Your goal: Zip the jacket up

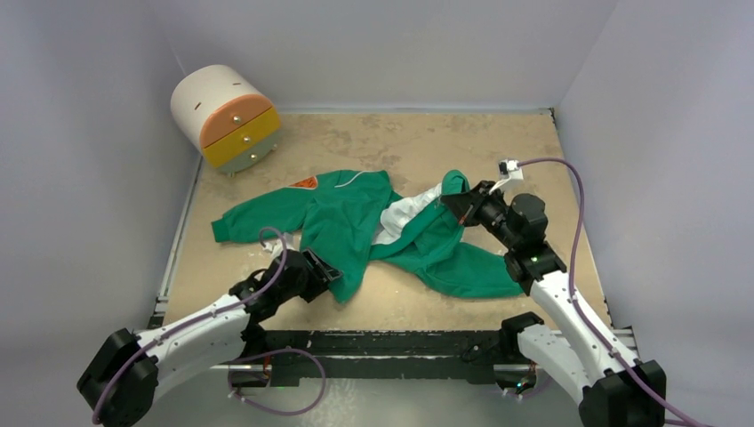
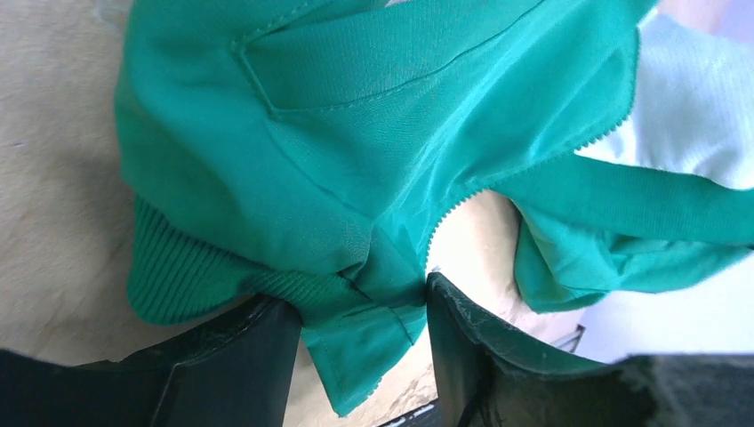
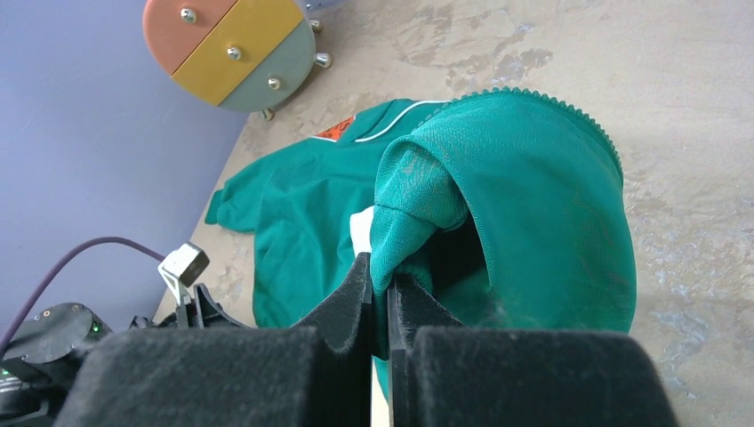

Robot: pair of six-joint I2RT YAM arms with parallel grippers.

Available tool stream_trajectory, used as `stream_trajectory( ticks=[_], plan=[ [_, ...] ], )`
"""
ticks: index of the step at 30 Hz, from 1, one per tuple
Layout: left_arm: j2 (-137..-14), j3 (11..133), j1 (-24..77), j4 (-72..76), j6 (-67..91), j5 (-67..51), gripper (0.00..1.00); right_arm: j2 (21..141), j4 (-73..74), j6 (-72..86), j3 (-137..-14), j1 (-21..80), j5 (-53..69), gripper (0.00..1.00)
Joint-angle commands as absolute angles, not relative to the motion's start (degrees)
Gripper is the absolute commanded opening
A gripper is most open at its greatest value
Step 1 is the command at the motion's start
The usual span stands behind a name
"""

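**A:** Where does the jacket (image 1: 342, 222) lie from the tools?

**B:** Between them, open on the counter (image 1: 498, 151), with the pale lining (image 1: 400, 213) showing. The left tool (image 2: 364, 307) is open around the corner beside the ribbed hem (image 2: 178, 276). The zipper teeth (image 2: 453, 206) run up and away from it towards the right tool (image 3: 381, 276).

**A:** And that one?

**B:** Its jaws are nearly together on a fold of green fabric, raised into a peak. The arm is bent and angled inward.

**A:** Which is nearer the zip's foot?

**B:** The left, I judge. The two front edges look well apart there.
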State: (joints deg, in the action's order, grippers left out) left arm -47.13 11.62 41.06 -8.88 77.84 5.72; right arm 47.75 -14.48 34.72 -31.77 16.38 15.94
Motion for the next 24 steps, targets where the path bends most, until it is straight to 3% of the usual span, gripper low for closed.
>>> stream_trajectory(
  ticks=[1,5,12,17,24],
  plan=[
    [-45.9,5.2,41.4,4.4,80.9,3.4,0.52,46.8,-18.0,35.3,-31.4,16.1,18.1,0.00],
    [-46.1,1.9,41.3,16.8,82.8,0.5,0.54,46.7,-18.0,35.5,-31.3,16.1,18.5,0.00],
    [-55.0,2.5,41.5,27.4,79.9,-10.1,0.66,46.1,-17.1,35.3,-31.5,16.1,18.6,0.00],
    [-60.2,2.1,42.5,36.6,77.6,-16.2,0.68,45.6,-16.9,35.6,-31.1,16.1,18.6,0.00],
    [-61.4,1.9,42.8,43.5,76.5,-16.1,0.69,45.3,-16.2,35.6,-31.2,16.1,18.6,0.00]
  ],
)
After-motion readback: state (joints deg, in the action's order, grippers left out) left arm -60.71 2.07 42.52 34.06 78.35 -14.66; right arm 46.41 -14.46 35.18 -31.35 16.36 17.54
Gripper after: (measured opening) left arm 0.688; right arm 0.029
